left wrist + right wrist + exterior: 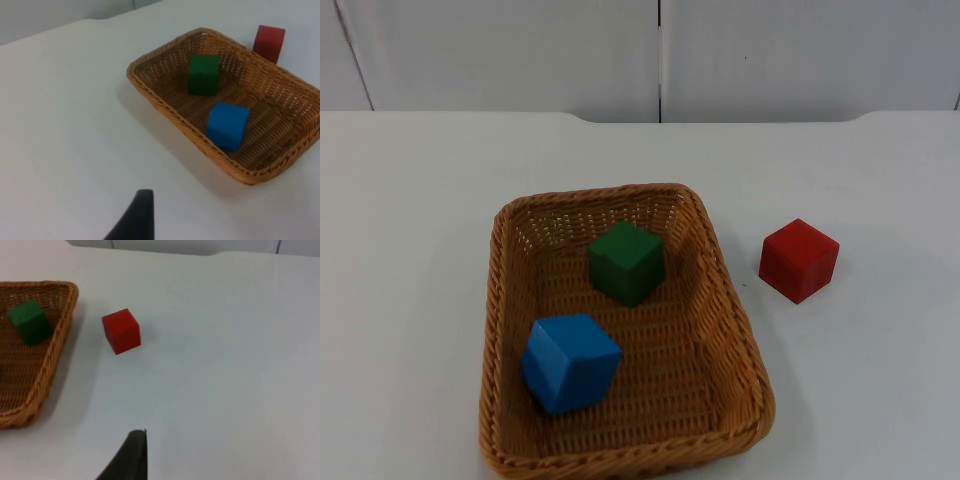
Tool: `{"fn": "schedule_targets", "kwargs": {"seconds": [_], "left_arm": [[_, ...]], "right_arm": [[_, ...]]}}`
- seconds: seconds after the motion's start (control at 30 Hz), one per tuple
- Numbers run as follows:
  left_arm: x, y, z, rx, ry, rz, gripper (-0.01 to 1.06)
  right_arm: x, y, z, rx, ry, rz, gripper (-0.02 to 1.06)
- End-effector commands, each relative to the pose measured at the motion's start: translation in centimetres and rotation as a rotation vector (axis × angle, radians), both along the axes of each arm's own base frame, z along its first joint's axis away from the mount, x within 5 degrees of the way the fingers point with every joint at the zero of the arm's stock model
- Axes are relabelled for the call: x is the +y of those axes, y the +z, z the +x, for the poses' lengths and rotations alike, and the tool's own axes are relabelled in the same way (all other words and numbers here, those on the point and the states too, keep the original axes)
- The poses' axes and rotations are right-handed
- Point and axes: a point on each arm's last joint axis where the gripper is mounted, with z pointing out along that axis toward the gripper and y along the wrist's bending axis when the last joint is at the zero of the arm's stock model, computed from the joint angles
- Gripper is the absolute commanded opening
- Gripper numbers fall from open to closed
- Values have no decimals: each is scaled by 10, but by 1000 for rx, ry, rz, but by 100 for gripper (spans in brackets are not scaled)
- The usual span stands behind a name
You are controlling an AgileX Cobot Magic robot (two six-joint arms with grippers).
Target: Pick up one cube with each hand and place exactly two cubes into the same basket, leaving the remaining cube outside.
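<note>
A woven brown basket [496,300] stands on the white table, slightly left of centre. Inside it a green cube [626,262] sits toward the far end and a blue cube [570,362] toward the near end, apart from each other. A red cube [799,260] rests on the table just right of the basket, outside it. My left gripper [136,220] hangs over bare table left of the basket [165,106], well back from the blue cube [227,125] and green cube [203,75]. My right gripper [131,455] hangs over bare table right of the red cube [121,331], holding nothing that I can see.
The grey partition wall [660,50] closes the table's far edge. White table surface [880,380] stretches on both sides of the basket and behind it.
</note>
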Motion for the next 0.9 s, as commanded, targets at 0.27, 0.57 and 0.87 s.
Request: {"fn": "schedule_targets", "kwargs": {"seconds": [0.27,0.57,0.87], "left_arm": [[0,0,1,-8,3,-7,105],[0,0,1,-8,3,-7,105],[0,0,1,-8,3,-7,105]], "right_arm": [[1,0,0,-14,-138,-9,105],[1,0,0,-14,-141,-9,105],[1,0,0,-14,-141,-9,105]]}}
